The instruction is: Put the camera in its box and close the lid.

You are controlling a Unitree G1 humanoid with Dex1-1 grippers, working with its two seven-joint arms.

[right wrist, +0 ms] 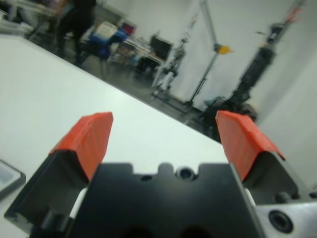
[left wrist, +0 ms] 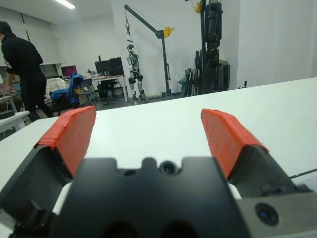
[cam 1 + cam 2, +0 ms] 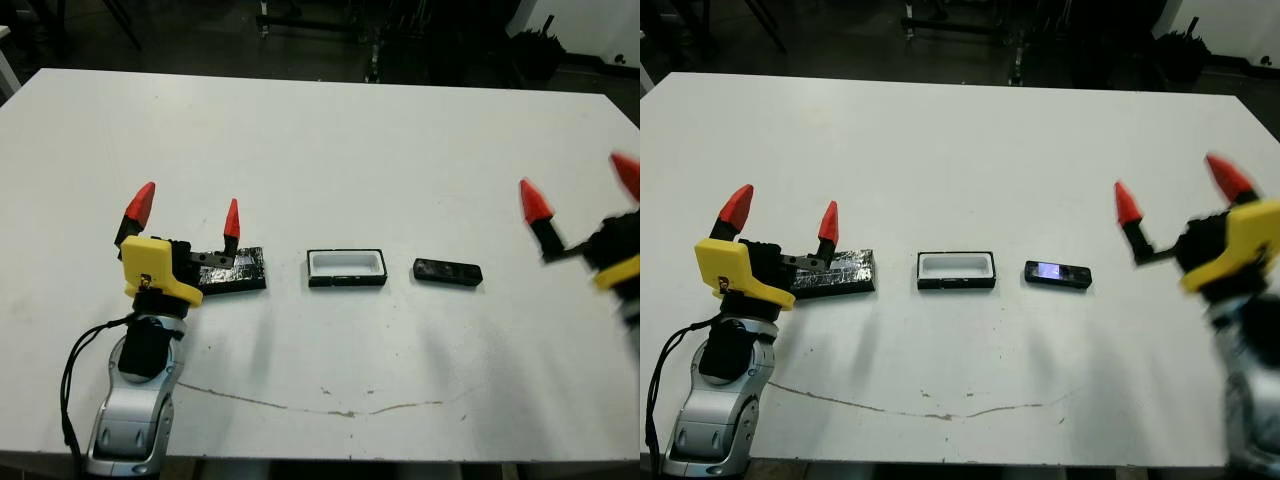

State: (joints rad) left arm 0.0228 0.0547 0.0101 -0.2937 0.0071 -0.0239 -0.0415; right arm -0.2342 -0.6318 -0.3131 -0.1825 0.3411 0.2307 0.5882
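Note:
The box (image 3: 347,268), a shallow black tray with a white hollow, lies open near the table's middle. Just right of it the camera (image 3: 447,271), a small black bar, lies flat on the table. The lid (image 3: 232,270), a glossy black panel, lies left of the box, partly hidden behind my left gripper (image 3: 186,211), which stands open above its near-left end with nothing held. My right gripper (image 3: 580,190) is open and empty, raised well to the right of the camera. In the right wrist view a corner of a dark tray (image 1: 9,177) shows at the edge.
A thin dark crack line (image 3: 330,405) runs across the white table (image 3: 330,150) near its front edge. Beyond the table a person (image 2: 22,64) in black stands among lab equipment and a blue chair (image 2: 69,91).

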